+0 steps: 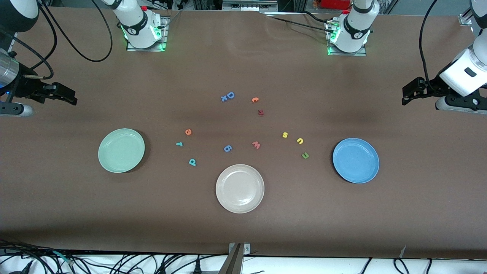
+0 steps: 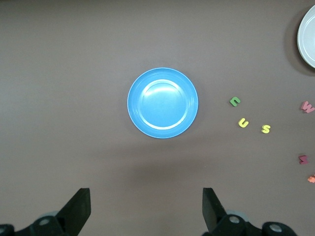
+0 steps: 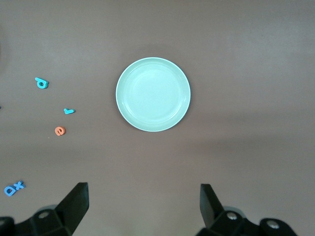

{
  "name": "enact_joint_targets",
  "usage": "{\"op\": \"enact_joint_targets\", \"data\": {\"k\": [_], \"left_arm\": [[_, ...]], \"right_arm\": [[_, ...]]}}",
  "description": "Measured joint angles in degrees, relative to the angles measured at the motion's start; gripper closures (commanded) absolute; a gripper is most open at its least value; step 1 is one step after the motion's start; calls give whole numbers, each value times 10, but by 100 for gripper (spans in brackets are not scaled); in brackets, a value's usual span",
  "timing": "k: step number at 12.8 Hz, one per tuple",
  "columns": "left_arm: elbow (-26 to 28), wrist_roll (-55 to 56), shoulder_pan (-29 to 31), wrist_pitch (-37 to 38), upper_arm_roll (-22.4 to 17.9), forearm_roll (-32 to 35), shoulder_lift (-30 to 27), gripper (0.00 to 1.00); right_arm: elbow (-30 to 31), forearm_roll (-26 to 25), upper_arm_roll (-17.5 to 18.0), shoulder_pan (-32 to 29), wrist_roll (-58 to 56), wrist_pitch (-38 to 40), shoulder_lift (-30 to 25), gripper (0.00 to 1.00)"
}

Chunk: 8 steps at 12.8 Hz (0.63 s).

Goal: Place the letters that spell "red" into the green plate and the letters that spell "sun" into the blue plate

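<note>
Brown table (image 1: 243, 68) seen from above, two arm bases at the top edge. Right arm bent out past its end of the table, right gripper (image 1: 62, 95) raised high in the air, pointing down, fingers (image 3: 74, 204) spread wide and holding nothing. Left arm mirrored at its own end, left gripper (image 1: 412, 91) also lifted, fingers (image 2: 78, 206) wide apart and empty. Both waiting, well apart from every letter.

Green plate (image 1: 121, 150) flat and bare toward the right arm's end. Just beside it, toward the middle: orange "e" (image 1: 188, 132), thin teal "r" (image 1: 179, 144) a little nearer the camera, teal "d" (image 1: 192, 162) nearer still.

Blue plate (image 1: 355, 160) flat and bare toward the left arm's end. Beside it, toward the middle: yellow "s" (image 1: 285, 134), yellow "u" (image 1: 300, 141), green "n" (image 1: 305, 155) closest to the plate.

Beige-white plate (image 1: 239, 188) between the two, nearest the camera. Above it a blue "6" (image 1: 227, 148) and a pinkish "w" (image 1: 256, 145). Farther off, a blue "D" (image 1: 229, 95) touching a small blue cross (image 1: 224, 98), an orange "c" (image 1: 255, 99), and a dark red letter (image 1: 260, 112).
</note>
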State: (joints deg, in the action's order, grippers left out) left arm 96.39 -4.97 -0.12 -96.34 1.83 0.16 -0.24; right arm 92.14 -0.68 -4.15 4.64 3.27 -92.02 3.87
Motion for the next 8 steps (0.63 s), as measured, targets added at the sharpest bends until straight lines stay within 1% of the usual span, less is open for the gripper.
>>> {"op": "enact_joint_targets", "data": {"k": [4, 8], "left_arm": [[4, 0, 0, 2, 0, 0, 5, 0], [7, -1, -8, -3, 2, 0, 58, 0]], "right_arm": [[0, 0, 0, 0, 0, 1, 0, 0], [1, 0, 0, 0, 0, 1, 2, 0]]}}
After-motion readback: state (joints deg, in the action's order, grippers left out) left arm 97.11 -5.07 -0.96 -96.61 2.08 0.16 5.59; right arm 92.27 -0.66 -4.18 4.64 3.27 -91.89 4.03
